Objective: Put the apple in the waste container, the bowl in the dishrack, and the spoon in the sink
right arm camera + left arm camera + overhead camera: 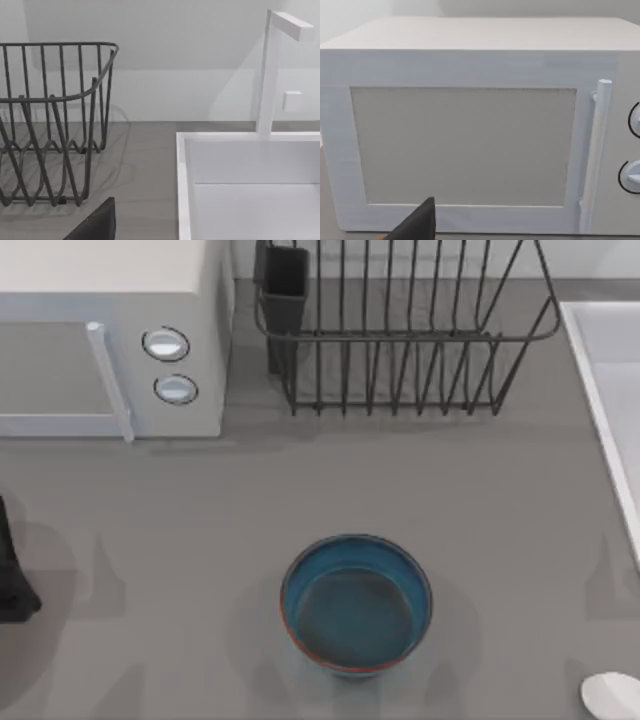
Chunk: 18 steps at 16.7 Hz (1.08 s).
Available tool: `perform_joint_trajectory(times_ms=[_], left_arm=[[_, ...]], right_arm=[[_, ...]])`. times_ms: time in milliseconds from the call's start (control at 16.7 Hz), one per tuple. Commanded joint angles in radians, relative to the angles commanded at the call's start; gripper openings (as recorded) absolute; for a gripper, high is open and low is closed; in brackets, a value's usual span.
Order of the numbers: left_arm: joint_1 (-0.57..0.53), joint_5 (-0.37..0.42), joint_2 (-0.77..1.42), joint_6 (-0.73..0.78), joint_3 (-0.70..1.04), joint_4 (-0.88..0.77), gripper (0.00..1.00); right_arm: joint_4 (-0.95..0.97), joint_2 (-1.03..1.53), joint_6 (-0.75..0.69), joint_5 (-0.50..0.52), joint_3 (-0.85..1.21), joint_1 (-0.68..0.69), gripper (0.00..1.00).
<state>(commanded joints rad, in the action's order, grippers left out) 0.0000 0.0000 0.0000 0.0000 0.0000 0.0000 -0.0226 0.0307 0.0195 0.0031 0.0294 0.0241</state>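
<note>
Sitting lower centre of the top view, the bowl point(356, 604) is upright on the grey table point(200, 500), blue inside, reddish rim, nothing in it. Spoon point(612, 695) pokes in at the lower right corner, well apart from the bowl, just its white oval end in frame. Dishrack point(400, 330) is up top, centre-right, dark cutlery cup point(284, 280) on its left corner; right wrist cam catches the rack's end too point(50, 125). Sink point(610, 390) runs down the right edge, pale rim raised; on the right wrist cam its basin point(250, 200) sits just beside the rack w/ a white faucet point(272, 70) behind. Microwave point(110, 335) fills the upper left, 2 knobs facing down-frame; left wrist cam looks straight at its door point(465, 145). Left arm point(12, 580) is a dark shape at the far left edge, parked. Grippers: a dark finger tip shows low in each wrist cam, point(417, 222) and point(95, 222), but clenched or released, can't tell for either.
</note>
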Motion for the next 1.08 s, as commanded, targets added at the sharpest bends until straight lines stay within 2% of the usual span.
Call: perform_joint_trajectory(times_ms=[360, 780, 1080], left_arm=[[0.0, 0.0, 0.0, 0.0, 0.0, 0.0, 1.0], [0.0, 0.0, 0.0, 0.0, 0.0, 0.0, 1.0], [0.0, 0.0, 0.0, 0.0, 0.0, 0.0, 1.0]], right_arm=[[-0.231, 0.338, 0.171, 0.003, 0.298, 0.21, 1.0], [-0.702, 1.023, 0.452, -0.035, 0.819, 0.506, 1.0], [-1.008, 1.508, 0.601, -0.046, 1.177, 0.641, 1.0]])
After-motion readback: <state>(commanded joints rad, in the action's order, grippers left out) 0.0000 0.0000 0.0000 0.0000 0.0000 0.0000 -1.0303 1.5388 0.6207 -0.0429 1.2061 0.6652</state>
